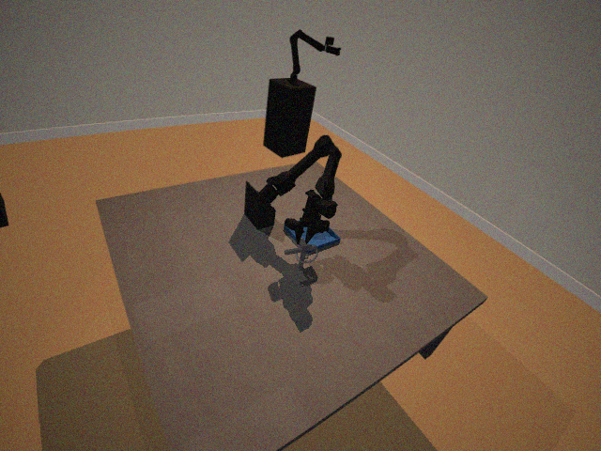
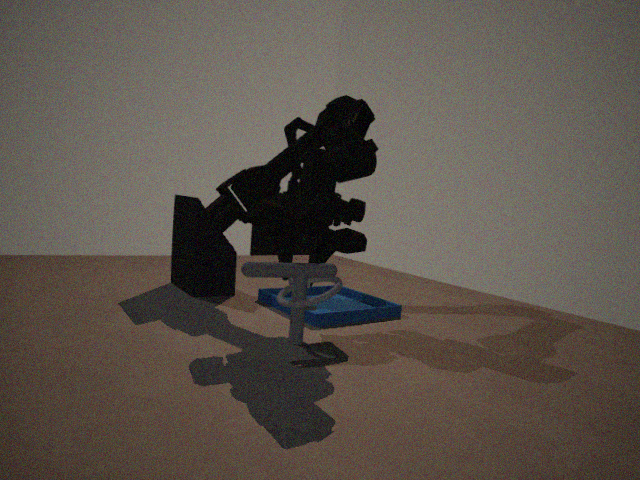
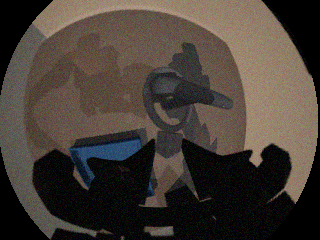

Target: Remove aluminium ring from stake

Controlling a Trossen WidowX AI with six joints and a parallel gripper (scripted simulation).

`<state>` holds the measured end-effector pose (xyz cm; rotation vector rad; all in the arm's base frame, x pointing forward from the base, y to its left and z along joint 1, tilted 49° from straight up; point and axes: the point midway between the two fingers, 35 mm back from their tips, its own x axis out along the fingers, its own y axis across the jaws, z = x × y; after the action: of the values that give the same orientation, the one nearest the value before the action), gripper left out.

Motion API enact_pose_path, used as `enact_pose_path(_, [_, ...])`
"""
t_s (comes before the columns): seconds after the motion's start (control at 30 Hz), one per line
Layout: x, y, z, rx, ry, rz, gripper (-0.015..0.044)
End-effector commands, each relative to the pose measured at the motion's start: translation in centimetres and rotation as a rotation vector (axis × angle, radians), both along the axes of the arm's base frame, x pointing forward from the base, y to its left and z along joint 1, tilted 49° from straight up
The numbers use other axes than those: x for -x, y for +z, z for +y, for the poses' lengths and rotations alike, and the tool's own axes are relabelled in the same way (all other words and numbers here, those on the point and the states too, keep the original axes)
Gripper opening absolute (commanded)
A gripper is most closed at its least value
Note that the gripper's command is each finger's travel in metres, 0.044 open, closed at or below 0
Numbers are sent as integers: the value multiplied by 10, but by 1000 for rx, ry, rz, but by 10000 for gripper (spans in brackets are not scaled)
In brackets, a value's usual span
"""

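The grey ring (image 1: 317, 254) (image 2: 338, 290) (image 3: 148, 100) is raised off the table and tilted around the stake's post (image 2: 296, 330), just below the cross-bar (image 1: 291, 252) (image 2: 258, 269) (image 3: 220, 98). In the wrist view one end of the bar shows inside the ring's outline, while the bar crosses over the ring's other side. My gripper (image 1: 302, 242) (image 3: 168, 142) is shut on the ring's tab (image 3: 169, 146), beside the stake on the tray side. In the exterior view the bar partly hides the fingertips. The blue tray (image 1: 333, 241) (image 2: 361, 317) (image 3: 105, 150) stands behind the stake, with no ring in it.
The arm's dark base (image 1: 259, 215) (image 2: 201, 258) stands on the table (image 1: 218, 339) (image 2: 129, 413) behind the stake, to the left of the tray. A second dark arm stands on a black pedestal (image 1: 289, 116) beyond the table. Arm shadows fall around the stake.
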<state>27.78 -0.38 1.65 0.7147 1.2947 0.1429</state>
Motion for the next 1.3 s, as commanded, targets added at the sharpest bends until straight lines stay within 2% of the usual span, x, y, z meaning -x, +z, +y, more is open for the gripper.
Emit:
enact_pose_path(0.0, [-1, 4, -2, -1, -11, -3, 0])
enact_pose_path(0.77, [0, 12, -8, -4, -11, -4, 0])
enact_pose_path(1.27, [3, 13, -20, -81, -22, -28, 0])
